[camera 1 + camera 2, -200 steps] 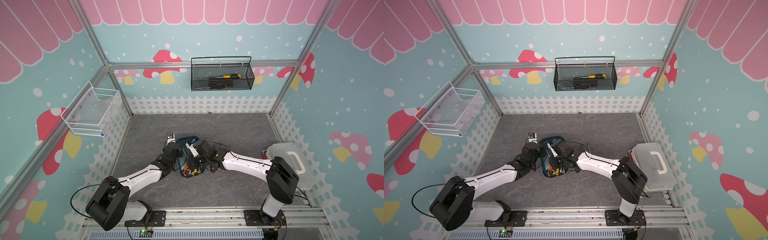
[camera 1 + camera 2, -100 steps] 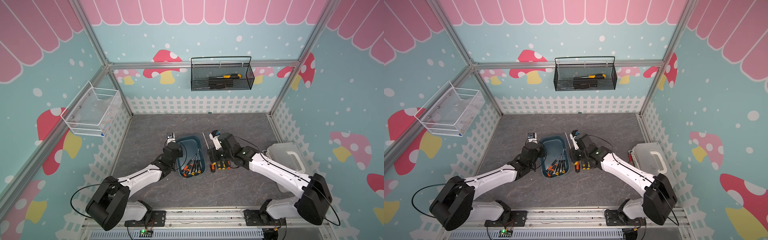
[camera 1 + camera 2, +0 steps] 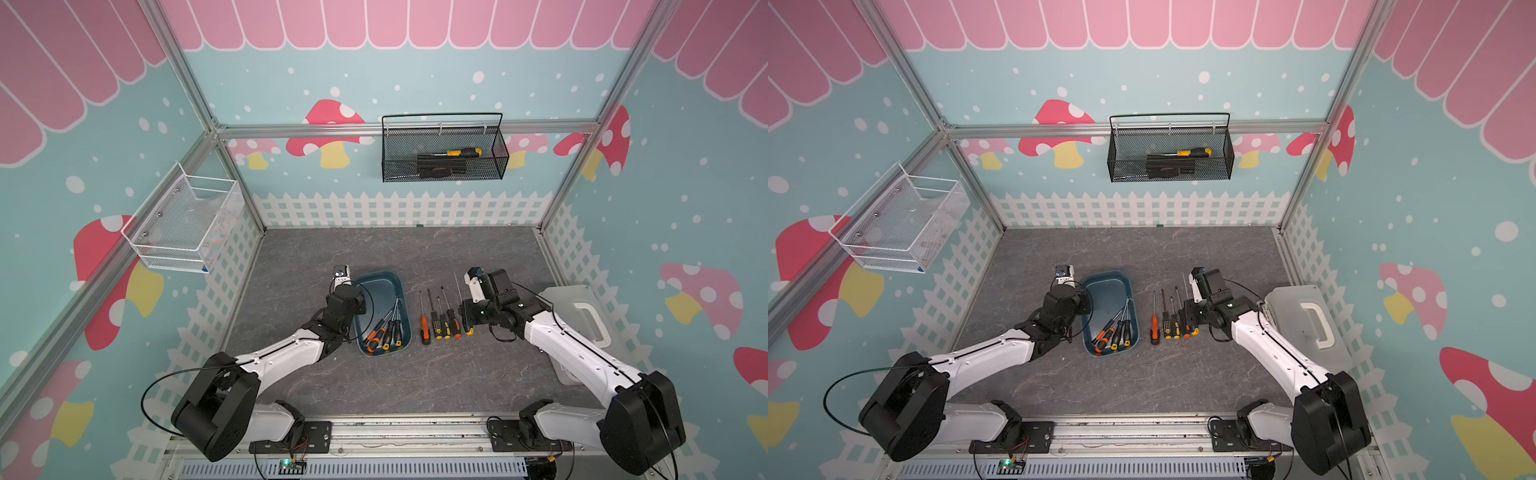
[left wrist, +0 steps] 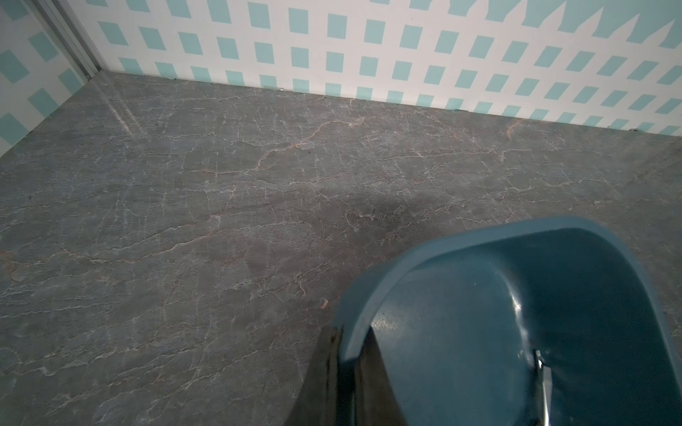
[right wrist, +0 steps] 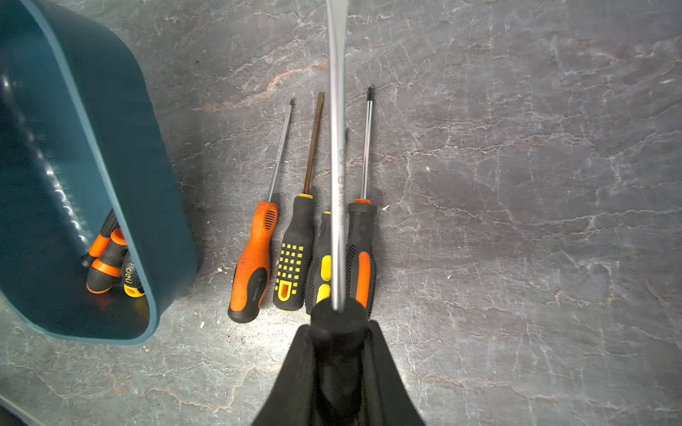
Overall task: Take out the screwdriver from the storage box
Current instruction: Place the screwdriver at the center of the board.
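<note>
Left wrist view: left gripper (image 4: 348,363) pinched shut on the box (image 4: 479,313) rim, steadying it. At the box's 3 o'clock, four drivers (image 5: 295,254) lie in a row. The right gripper (image 5: 337,332) clamps the screwdriver (image 5: 337,166) by its handle, tip toward 12, over their 3 o'clock end. I'd lower it flat, clear of its neighbour, then release.

The dark teal box (image 3: 380,291) sits upright with spare screwdrivers (image 3: 384,332) at its near end; right of it, outside, the black-handled, silver-shafted screwdriver (image 5: 337,166) is clamped in the right gripper (image 5: 338,326).
</note>
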